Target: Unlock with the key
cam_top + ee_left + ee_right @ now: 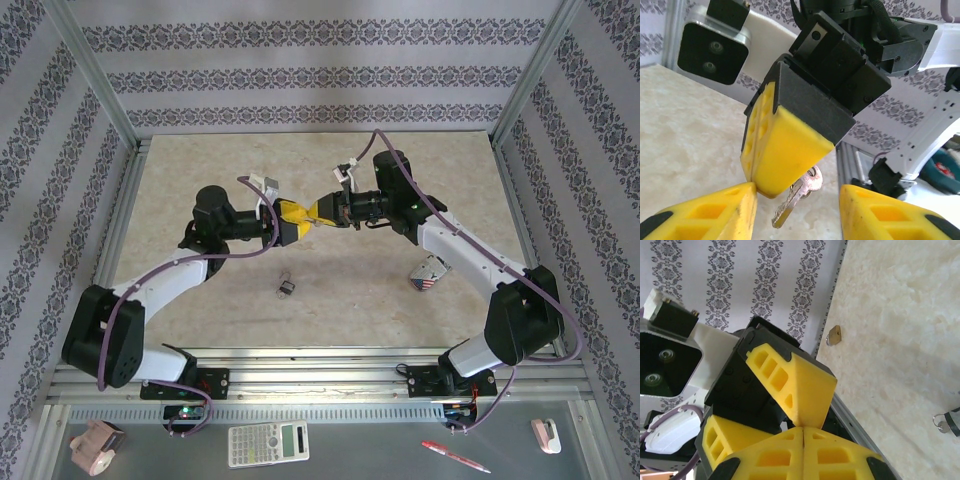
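The key is held in the right gripper, whose jaws are pressed fully together. It is pinched at its head, and the blade hangs down and to the left below the yellow tips.

The left gripper is seen about half open. Its two fingers are placed on either side of the key. The one on the left of the left wrist view is touching, or almost touching, the right gripper's tip. The other is kept apart, and nothing is gripped.

In the top view both grippers are met tip to tip above the middle of the table. A small dark object is seen on the table nearer the bases, apart from both. In the right wrist view a small brass object is seen by the table edge.
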